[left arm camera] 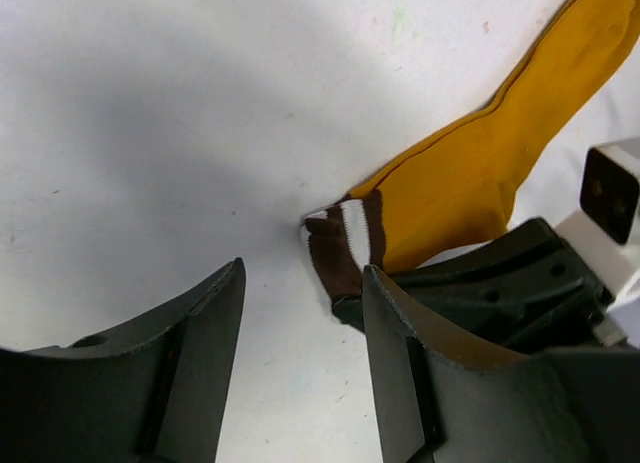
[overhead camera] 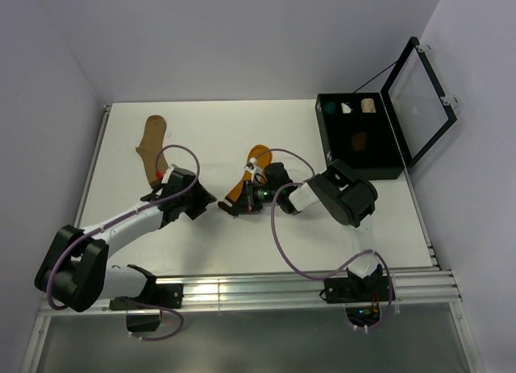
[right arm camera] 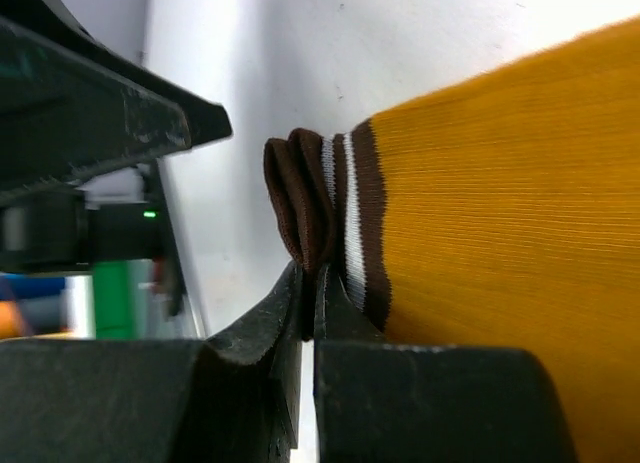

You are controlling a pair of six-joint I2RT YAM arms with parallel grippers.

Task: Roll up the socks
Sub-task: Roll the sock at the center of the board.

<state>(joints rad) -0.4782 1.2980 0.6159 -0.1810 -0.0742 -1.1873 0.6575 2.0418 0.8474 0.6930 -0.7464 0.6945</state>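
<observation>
Right hand tight on mustard sock cuff, toe toward table's back; left hand half-open, empty.

A white table is enclosed by pale lilac walls at the back and sides, and its near edge is bordered by a ribbed aluminium rail. At the table's far right a black case is set, with its clear-panelled lid swung open to the right. In its far row a teal bundle, a white bundle and a cream bundle are lodged side by side, while a dim brownish item, too dark to be identified, is seen nearer.
</observation>
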